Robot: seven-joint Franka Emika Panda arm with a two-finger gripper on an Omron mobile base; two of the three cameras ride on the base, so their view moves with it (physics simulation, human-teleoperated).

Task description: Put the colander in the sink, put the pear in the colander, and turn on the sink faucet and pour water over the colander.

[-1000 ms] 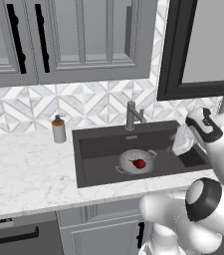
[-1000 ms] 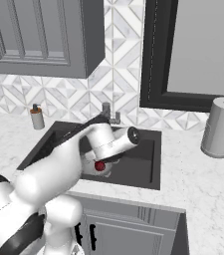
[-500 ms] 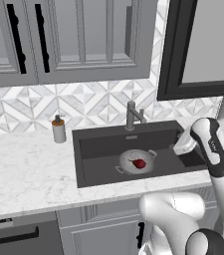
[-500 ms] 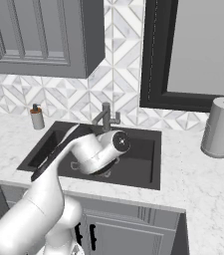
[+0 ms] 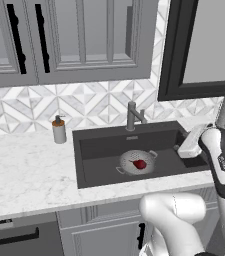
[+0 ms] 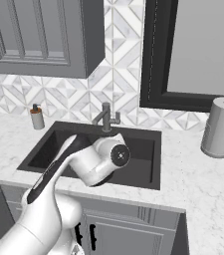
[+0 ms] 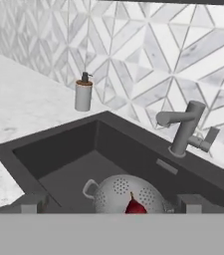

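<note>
Since a second ago the arm has swung back toward the near right of the sink (image 5: 91, 165); the gripper (image 7: 111, 205) hovers with its jaws wide apart and empty, just above the near rim. Below the fingertips (image 7: 33, 203) sits the colander (image 5: 136, 162) on the basin floor, upright, with the pear (image 5: 140, 164) inside it; the sink faucet (image 5: 133, 115) stands at the far rim, spout angled over the basin, and a soap bottle (image 5: 59, 130) rests on the counter (image 5: 29, 170) to the left.
</note>
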